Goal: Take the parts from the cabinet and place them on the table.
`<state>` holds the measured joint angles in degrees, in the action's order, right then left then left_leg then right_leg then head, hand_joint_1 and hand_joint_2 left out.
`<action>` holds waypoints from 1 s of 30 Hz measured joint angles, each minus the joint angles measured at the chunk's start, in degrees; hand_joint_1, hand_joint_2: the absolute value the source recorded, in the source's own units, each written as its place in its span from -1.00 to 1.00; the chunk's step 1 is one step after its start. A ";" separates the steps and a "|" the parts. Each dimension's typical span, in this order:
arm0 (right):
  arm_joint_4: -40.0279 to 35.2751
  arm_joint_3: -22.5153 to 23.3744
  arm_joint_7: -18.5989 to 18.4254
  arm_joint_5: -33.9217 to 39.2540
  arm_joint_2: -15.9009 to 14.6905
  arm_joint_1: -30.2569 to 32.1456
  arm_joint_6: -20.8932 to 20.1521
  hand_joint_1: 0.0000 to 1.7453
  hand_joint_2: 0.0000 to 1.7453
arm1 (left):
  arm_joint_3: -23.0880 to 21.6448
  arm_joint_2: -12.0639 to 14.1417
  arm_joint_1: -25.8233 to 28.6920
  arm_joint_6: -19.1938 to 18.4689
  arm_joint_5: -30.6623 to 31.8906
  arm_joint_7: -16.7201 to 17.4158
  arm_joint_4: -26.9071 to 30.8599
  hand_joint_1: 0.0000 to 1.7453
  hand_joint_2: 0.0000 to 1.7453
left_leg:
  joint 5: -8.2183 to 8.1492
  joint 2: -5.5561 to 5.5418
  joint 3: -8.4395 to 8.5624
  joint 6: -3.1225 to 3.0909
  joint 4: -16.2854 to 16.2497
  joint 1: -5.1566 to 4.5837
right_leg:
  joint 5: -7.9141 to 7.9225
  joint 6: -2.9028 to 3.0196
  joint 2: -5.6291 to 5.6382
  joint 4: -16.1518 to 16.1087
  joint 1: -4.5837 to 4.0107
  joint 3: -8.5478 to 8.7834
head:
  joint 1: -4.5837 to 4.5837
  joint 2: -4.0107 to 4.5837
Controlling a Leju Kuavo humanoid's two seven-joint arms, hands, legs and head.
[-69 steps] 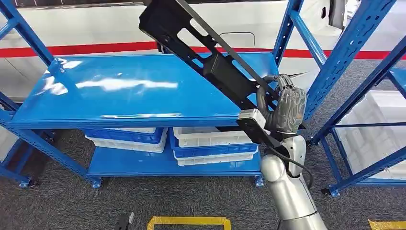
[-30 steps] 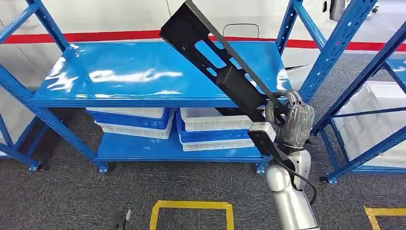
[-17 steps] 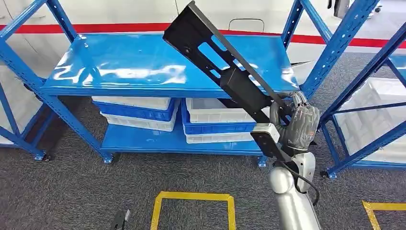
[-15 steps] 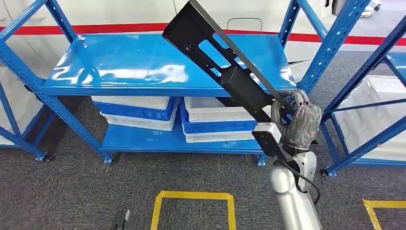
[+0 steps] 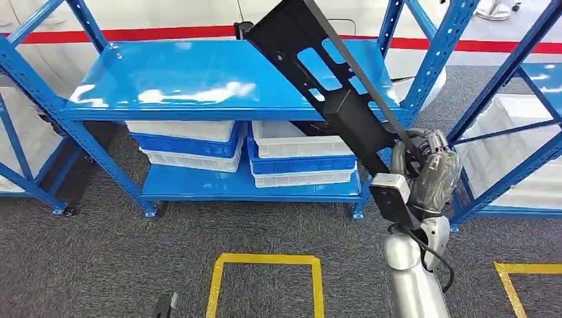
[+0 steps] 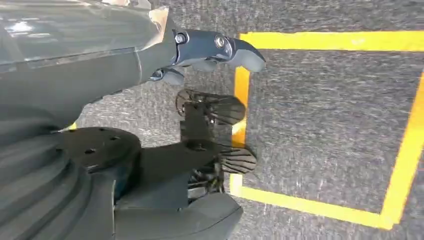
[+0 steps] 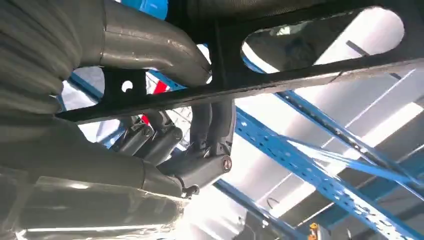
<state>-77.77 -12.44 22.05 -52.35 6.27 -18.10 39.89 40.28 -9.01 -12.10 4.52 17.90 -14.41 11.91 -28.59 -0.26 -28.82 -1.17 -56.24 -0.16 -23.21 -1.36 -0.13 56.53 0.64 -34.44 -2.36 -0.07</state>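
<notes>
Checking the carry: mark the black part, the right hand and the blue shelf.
black part (image 5: 311, 63): head view, slotted upper section.
right hand (image 5: 431, 175): head view, ribbed back of the hand gripping the part.
blue shelf (image 5: 179, 79): head view, bare top surface.

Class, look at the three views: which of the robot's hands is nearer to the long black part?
Right. The right hand grips the long black part near its lower end. The left hand hangs low over the grey carpet by yellow floor tape, away from the part.
</notes>
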 joint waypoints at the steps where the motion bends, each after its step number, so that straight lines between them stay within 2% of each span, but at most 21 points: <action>1: -0.22 0.26 0.15 0.11 0.07 0.29 0.00 1.00 1.00 | -0.02 0.00 0.06 0.15 0.00 -0.24 0.00 -1.00 1.00 | 0.19 0.00 -0.17 -0.38 -0.06 -0.19 | 0.37 -0.51 -0.07 -0.17 0.13 -0.01 | -0.20 0.00; 3: -0.78 1.07 0.54 0.13 0.04 0.92 0.00 1.00 1.00 | -0.02 -0.04 0.11 0.26 0.00 -0.41 0.00 -1.00 1.00 | 1.70 0.34 -0.32 -1.50 1.01 0.47 | 0.08 -0.87 -0.05 0.37 0.09 -0.48 | -0.11 0.00; 4: -1.12 1.47 0.77 0.22 0.04 1.17 0.00 1.00 1.00 | -0.02 -0.07 0.11 0.35 0.02 -0.41 0.00 -1.00 1.00 | 2.18 0.42 -0.85 -1.96 1.12 0.31 | -2.12 -0.55 0.04 2.33 0.04 -1.70 | -0.09 0.00; 6: -1.60 2.01 1.01 0.57 0.00 2.01 0.00 1.00 1.00 | 0.00 -0.04 0.11 0.35 -0.07 -0.46 0.00 -1.00 1.00 | 3.12 0.50 -2.19 -2.31 1.05 0.26 | -7.48 0.03 0.04 11.20 0.14 -4.89 | 0.37 0.00; 8: -2.01 2.77 1.40 1.02 -0.02 3.33 0.00 1.00 1.00 | 0.00 -0.04 0.27 0.35 -0.33 -0.48 0.00 -1.00 1.00 | 4.06 0.50 -3.61 -2.27 0.94 0.26 | -10.10 -0.56 0.04 18.65 0.17 -6.94 | 0.57 0.00; 9: -2.16 3.08 1.60 1.25 -0.02 3.84 0.00 1.00 1.00 | 0.00 -0.04 0.37 0.37 -0.50 -0.50 0.00 -1.00 1.00 | 4.50 0.50 -4.24 -2.17 0.86 0.26 | -9.55 -1.12 0.04 18.32 0.27 -6.03 | 0.59 0.00; 11: -2.55 3.50 1.81 1.40 -0.02 4.20 0.00 1.00 1.00 | 0.02 -0.04 0.43 0.39 -0.57 -0.52 0.00 -1.00 1.00 | 5.03 0.49 -5.32 -1.85 0.42 0.31 | -6.96 -2.24 0.02 11.31 0.41 -0.97 | 0.68 0.00; 12: -2.86 3.67 1.88 1.44 -0.02 4.19 0.00 1.00 1.00 | 0.02 -0.04 0.41 0.41 -0.59 -0.57 0.00 -1.00 1.00 | 5.20 0.48 -5.93 -1.58 -0.14 0.33 | -5.59 -2.57 -0.03 4.27 0.53 3.65 | 0.72 0.00; 13: -3.17 3.87 1.97 1.44 0.00 4.17 0.00 1.00 1.00 | 0.00 -0.04 0.40 0.42 -0.59 -0.61 0.00 -1.00 1.00 | 5.33 0.50 -6.53 -1.30 -0.68 0.09 | -6.73 -2.06 -0.02 -0.29 0.60 6.25 | 0.74 0.00; 14: -3.30 3.98 2.01 1.44 0.11 4.39 0.00 1.00 1.00 | 0.02 -0.07 0.38 0.44 -0.61 -0.63 0.00 -1.00 1.00 | 5.67 0.47 -6.82 -0.91 -0.81 0.08 | -6.18 -1.49 0.21 0.26 -0.01 6.44 | 0.57 0.00; 17: -3.65 5.24 2.71 2.14 0.26 5.00 0.02 1.00 1.00 | 0.04 -0.07 0.47 0.46 -0.70 -0.70 0.00 -1.00 1.00 | 6.50 0.38 -7.17 0.30 -0.88 0.20 | -5.81 -0.39 0.27 0.19 0.08 4.92 | 0.41 0.00; 18: -3.83 5.60 3.06 2.40 0.42 5.17 0.02 1.00 1.00 | 0.09 0.04 0.50 0.61 -0.79 -0.76 0.00 -1.00 1.00 | 6.27 0.22 -7.69 0.57 -1.29 0.51 | -5.14 0.52 0.11 -0.25 0.78 4.80 | 0.68 0.00; 20: -4.24 6.10 3.21 2.64 0.68 5.40 0.02 1.00 1.00 | 0.15 0.07 0.55 0.81 -1.12 -0.81 0.00 -1.00 1.00 | 0.66 0.12 -9.35 1.25 -5.62 0.64 | -4.12 1.53 0.04 -0.19 0.63 4.09 | 0.06 0.00; 21: -4.28 6.47 3.26 2.73 0.74 5.69 0.02 1.00 1.00 | 0.20 0.07 0.58 0.96 -1.22 -0.85 0.00 -1.00 1.00 | -2.64 0.11 -10.83 1.64 -10.44 0.80 | -3.62 1.64 0.00 -0.17 0.57 3.48 | -0.18 0.00; 22: -4.28 6.82 3.26 2.75 0.81 5.95 0.00 1.00 1.00 | 0.28 0.07 0.62 0.98 -1.31 -0.94 0.00 -1.00 1.00 | -4.84 0.12 -12.20 1.91 -15.06 0.84 | -3.18 1.67 -0.01 -0.11 0.45 2.88 | -0.20 0.00; 23: -4.28 7.08 3.26 2.78 0.85 6.20 0.02 1.00 1.00 | 0.39 0.07 0.65 1.03 -1.53 -1.00 -0.02 -1.00 1.00 | -5.67 0.12 -12.84 2.03 -18.00 0.85 | -2.87 1.57 0.00 -0.02 0.36 2.32 | -0.22 0.00; 24: -4.28 7.32 3.23 2.73 0.85 6.43 0.02 1.00 1.00 | 0.53 0.07 0.71 1.09 -1.79 -1.03 -0.02 -1.00 1.00 | -5.27 0.12 -12.28 2.00 -18.36 0.85 | -2.52 1.51 0.01 0.06 0.30 1.83 | -0.22 0.00; 26: -4.31 7.74 2.73 2.73 0.90 6.64 0.02 1.00 1.00 | 0.63 0.07 0.78 1.18 -1.88 -1.09 0.00 -1.00 1.00 | -2.41 0.12 -8.14 1.63 -13.00 0.83 | -1.99 1.38 0.04 0.27 0.24 1.08 | -0.24 0.00; 27: -4.39 7.96 2.23 2.69 0.96 6.70 0.02 1.00 1.00 | 0.70 0.09 0.77 1.31 -1.88 -1.11 0.00 -1.00 1.00 | -0.59 0.10 -4.31 1.24 -7.27 0.80 | -1.82 1.13 0.13 0.35 0.20 0.80 | -0.24 0.00; 28: -4.44 8.17 1.79 2.58 1.03 6.71 0.02 1.00 1.00 | 0.79 0.13 0.70 1.42 -1.90 -1.14 0.00 -1.00 1.00 | -0.61 -0.03 -0.31 0.61 -0.75 0.69 | -1.51 0.82 0.13 0.46 0.19 0.65 | -0.24 0.00; 30: -4.57 8.41 1.62 2.40 1.16 6.75 0.02 1.00 1.00 | 1.11 0.20 0.76 1.46 -1.95 -1.18 0.02 -1.00 1.00 | 0.30 -0.04 -0.45 -0.05 -0.81 0.02 | -0.85 0.04 0.03 0.28 0.07 0.55 | 0.00 0.00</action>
<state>-82.34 -4.02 23.67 -49.94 7.43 -11.34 39.91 41.40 -8.81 -11.33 5.99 15.96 -15.58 11.93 -28.28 -0.30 -29.27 -1.22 -57.05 -0.14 -24.06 -1.32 -0.09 56.81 0.71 -33.89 -2.36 -0.07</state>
